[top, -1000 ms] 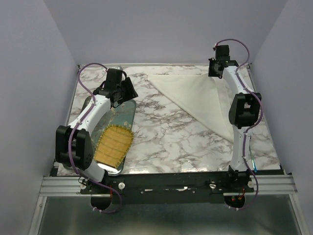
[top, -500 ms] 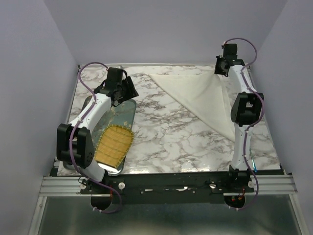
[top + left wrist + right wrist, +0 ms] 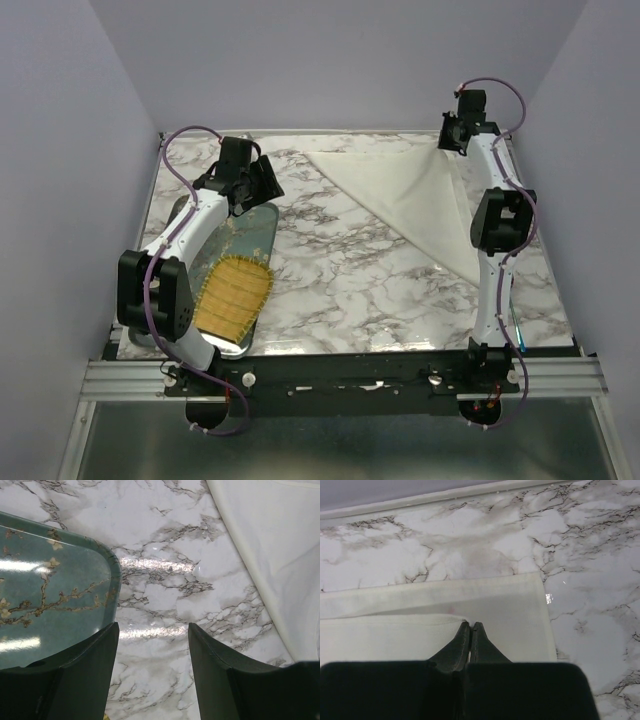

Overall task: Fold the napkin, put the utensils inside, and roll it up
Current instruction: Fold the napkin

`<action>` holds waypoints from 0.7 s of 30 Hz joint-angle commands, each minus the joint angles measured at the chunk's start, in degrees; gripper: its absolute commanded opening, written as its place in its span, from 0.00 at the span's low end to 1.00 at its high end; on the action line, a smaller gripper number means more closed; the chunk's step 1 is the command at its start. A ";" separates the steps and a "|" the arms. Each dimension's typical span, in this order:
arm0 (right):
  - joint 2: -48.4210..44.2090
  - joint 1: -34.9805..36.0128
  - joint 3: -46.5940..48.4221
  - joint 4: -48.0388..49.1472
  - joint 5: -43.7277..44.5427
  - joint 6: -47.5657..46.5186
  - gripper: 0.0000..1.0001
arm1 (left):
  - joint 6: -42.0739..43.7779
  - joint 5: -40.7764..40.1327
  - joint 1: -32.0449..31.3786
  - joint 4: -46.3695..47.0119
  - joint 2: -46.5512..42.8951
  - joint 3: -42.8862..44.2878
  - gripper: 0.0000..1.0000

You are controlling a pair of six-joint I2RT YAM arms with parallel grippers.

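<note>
We see the napkin [image 3: 410, 195] lying as a folded triangle on the far right part of the marble worktop [image 3: 340, 270]. Our right hand [image 3: 471, 626] is pinched tight on the edge of its upper layer, near the far corner. Our left hand [image 3: 152, 630] hangs wide apart, holding nothing, above the rim of the teal tray [image 3: 55, 595], whose near end carries a yellow mat [image 3: 232, 290].
</note>
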 commanded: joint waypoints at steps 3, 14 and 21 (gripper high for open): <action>0.80 -1.24 2.23 3.15 -0.83 2.02 0.01 | 0.46 1.18 0.01 0.05 0.65 1.50 0.67; 2.47 -1.51 3.46 4.91 -2.67 1.58 0.01 | 0.11 1.45 0.01 0.58 1.18 1.33 0.67; 2.73 -1.51 3.64 8.25 -4.52 2.55 0.01 | -0.06 1.80 0.01 0.75 1.88 1.50 0.66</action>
